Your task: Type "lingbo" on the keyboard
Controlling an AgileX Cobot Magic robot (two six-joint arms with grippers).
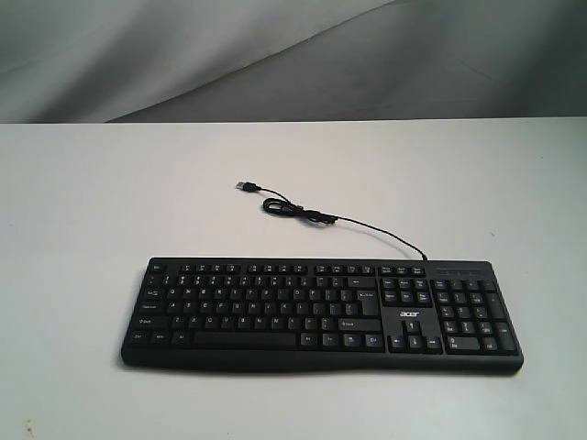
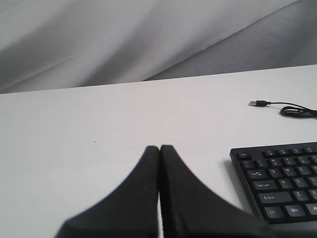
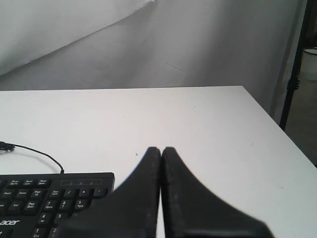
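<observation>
The left gripper [image 2: 159, 148] and right gripper [image 3: 161, 149] are seen closed, empty, at opposite ends of the keyboard [image 1: 321, 312], which is cropped in the 2 wrist views.

Left tool [image 2: 159, 147]: two black wedge-shaped fingers [image 2: 133, 198], broad at the base and tapering to rounded tips. They are pressed together along their whole visible length, with only a thin seam between them and nothing held.

Right tool [image 3: 161, 148]: the same pair of black tapered fingers [image 3: 198, 208], likewise closed tip to tip, with a thin seam and nothing gripped.

Both tools point straight ahead from their wrist cameras.
</observation>
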